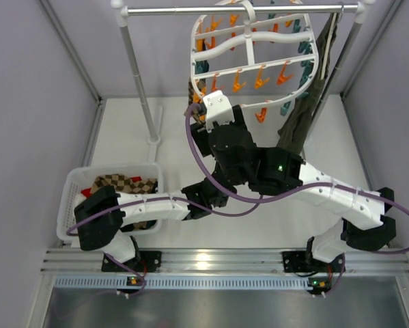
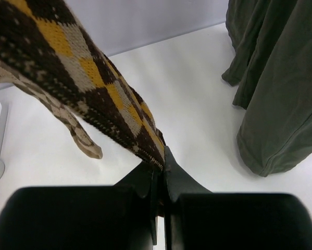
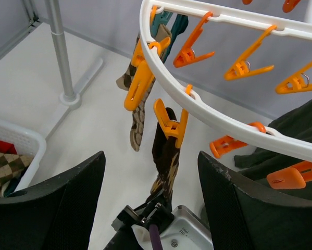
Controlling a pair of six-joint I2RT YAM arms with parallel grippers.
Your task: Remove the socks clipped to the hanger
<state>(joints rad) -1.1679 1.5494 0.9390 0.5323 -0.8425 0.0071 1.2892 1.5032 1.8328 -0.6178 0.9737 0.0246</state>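
Left tool [image 2: 160, 172]: pinched shut on lower end of argyle sock [image 2: 88, 83].
Sock top: gripped by orange clip [image 3: 170, 125] on hanger [image 3: 208, 112] rim.
Right tool [image 3: 150, 166]: jaws wide, empty, facing that clip.
Risk: swinging hanger or stretched sock, from tugging against a closed clip.
Around: olive garment [image 2: 281, 94] close beside; basket [image 1: 115, 168] far left.

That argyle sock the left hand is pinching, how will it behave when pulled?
Probably floppy: the argyle sock is drawn out between one orange clip and the left hand, and likely light too. Its coarse knit should resist slipping from the left hand.
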